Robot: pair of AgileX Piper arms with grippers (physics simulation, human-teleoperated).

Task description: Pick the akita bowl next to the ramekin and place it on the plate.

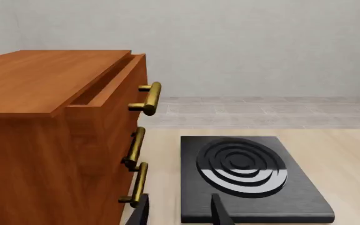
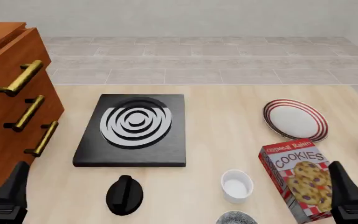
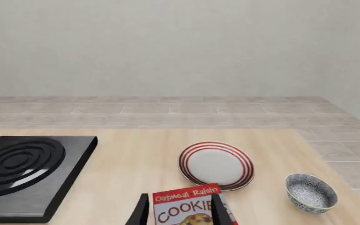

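**Two speckled bowls, one beside the ramekin**

Half hidden at the table's near edge, the grey-and-white speckled bowl sat just beside the white ramekin. The red-striped plate lay farther back, behind the cookie box. Left gripper and right gripper hovered low, jaws parted, holding nothing.

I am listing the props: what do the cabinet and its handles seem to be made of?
The cabinet looks like varnished reddish wood: grain lines show. Its handles look like polished brass: golden with bright highlights. Both are simulator renders, so this is appearance only.
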